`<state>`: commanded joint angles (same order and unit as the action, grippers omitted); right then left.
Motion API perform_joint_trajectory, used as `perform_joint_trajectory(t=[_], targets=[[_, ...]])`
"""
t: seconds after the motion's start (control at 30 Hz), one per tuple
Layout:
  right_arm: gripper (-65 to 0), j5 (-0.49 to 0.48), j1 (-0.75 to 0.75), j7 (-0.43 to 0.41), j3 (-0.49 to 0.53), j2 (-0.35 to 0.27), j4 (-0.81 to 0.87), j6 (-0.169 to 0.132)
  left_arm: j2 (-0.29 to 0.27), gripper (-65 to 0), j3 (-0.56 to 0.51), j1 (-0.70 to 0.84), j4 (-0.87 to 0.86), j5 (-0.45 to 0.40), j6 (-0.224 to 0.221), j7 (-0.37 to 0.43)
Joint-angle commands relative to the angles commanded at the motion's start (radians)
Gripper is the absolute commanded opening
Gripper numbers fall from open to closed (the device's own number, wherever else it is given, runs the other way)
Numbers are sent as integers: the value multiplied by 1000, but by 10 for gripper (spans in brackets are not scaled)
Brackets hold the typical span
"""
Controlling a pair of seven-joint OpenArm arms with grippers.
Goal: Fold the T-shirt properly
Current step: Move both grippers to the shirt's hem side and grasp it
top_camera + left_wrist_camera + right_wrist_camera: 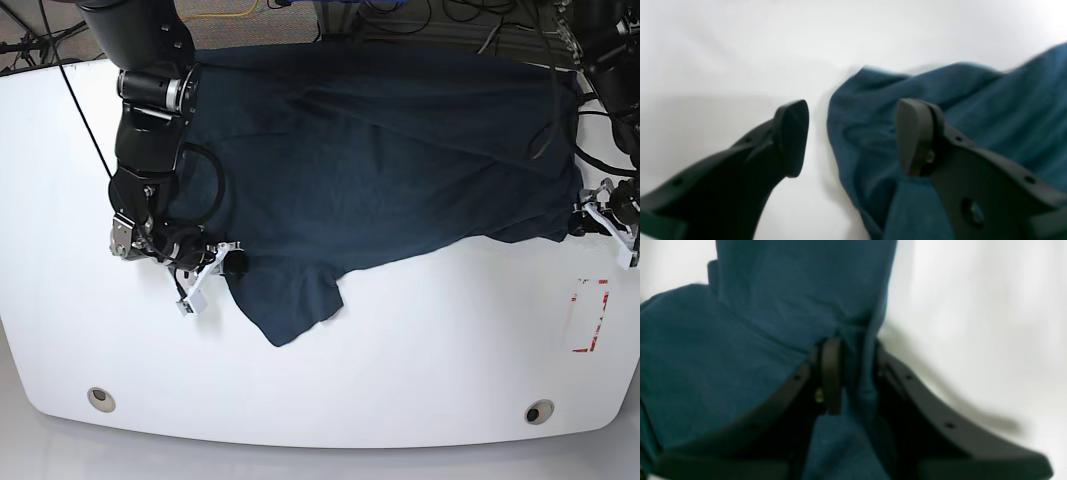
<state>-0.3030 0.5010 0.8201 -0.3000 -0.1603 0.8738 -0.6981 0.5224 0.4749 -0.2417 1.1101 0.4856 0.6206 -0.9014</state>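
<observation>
The T-shirt [380, 160] lies spread across the far half of the white surface [400, 380], its cloth wrinkled, with one sleeve [290, 300] reaching toward the near edge as a loose flap; the rest of the shirt runs from the left arm's side to the right arm's side along the back of the surface.

The right hand [225, 262] sits at the shirt's edge just beside that sleeve; in the right wrist view its fingers [831, 373] are drawn close together with a fold of the blue cloth [860, 373] pinched between them, so it is gripping the T-shirt.

The left hand [600, 212] is at the opposite edge of the shirt; in the left wrist view its fingers [791, 136] stand wide apart, one over bare surface and the other over the cloth, with the shirt's edge [853, 140] between them and nothing clamped.
</observation>
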Motion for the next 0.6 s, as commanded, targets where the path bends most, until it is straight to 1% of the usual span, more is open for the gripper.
perform_joint_trajectory(t=[0.13, 0.3, 0.43, 0.6], targets=[[-534, 0, -2, 0, 0, 0, 0, 0, 15, -265, -23, -25, -104, 0, -3, 64], [-534, 0, -2, 0, 0, -2, 0, 0, 28, -265, -64, -31, -187, 0, -3, 126], [-534, 0, -3, 3, -3, -3, 2, 0, 43, -265, -101, -26, -203, 0, -2, 127], [-534, -2, -3, 3, -3, -3, 2, 0, 43, -265, -129, -25, -204, 0, 0, 127]])
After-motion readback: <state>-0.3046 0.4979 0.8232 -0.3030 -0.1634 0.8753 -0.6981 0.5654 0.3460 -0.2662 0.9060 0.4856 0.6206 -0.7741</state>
